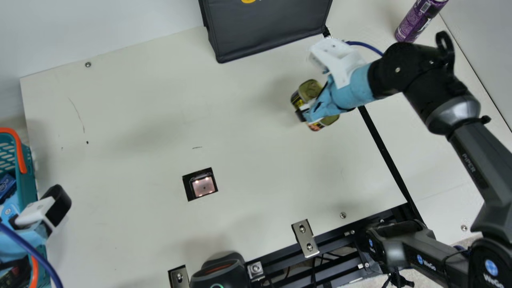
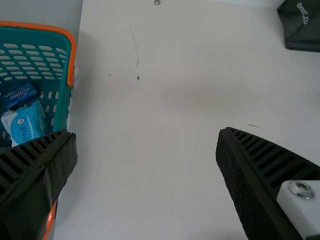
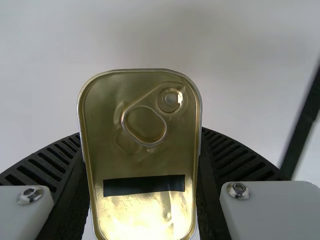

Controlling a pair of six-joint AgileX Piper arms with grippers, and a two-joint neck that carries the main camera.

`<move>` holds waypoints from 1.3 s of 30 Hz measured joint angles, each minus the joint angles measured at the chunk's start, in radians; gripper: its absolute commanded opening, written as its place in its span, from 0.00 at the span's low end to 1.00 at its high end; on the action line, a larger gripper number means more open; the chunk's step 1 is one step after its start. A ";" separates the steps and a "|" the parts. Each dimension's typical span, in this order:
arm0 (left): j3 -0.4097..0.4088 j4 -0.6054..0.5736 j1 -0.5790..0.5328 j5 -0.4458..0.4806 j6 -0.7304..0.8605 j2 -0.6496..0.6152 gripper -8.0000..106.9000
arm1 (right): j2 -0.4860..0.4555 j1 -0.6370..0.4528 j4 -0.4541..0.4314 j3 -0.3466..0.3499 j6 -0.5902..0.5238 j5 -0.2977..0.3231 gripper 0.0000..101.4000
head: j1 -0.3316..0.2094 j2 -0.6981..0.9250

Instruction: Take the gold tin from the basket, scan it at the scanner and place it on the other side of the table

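In the main view my right gripper (image 1: 310,112) is shut on the gold tin (image 1: 310,90), held above the table's right part. The right wrist view shows the tin (image 3: 142,155), its pull-tab lid facing the camera, squeezed between both fingers of my right gripper (image 3: 142,175). At the main view's left edge my left gripper (image 1: 32,208) is over the basket (image 1: 27,176); in the left wrist view its fingers stand wide apart, with nothing between them at the left gripper (image 2: 147,155). The scanner (image 1: 220,272) stands at the main view's bottom edge.
A dark bag (image 1: 268,28) stands at the table's far edge, and a purple can (image 1: 418,22) is at the far right. A black square with a lit window (image 1: 203,187) lies in the table (image 1: 132,160). Blue packs (image 2: 25,122) are inside the basket.
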 measured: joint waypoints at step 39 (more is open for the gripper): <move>0.000 0.000 0.000 0.000 0.000 0.000 0.85 | 0.402 -0.235 -0.275 -0.348 0.098 -0.191 0.00 | 0.000 0.000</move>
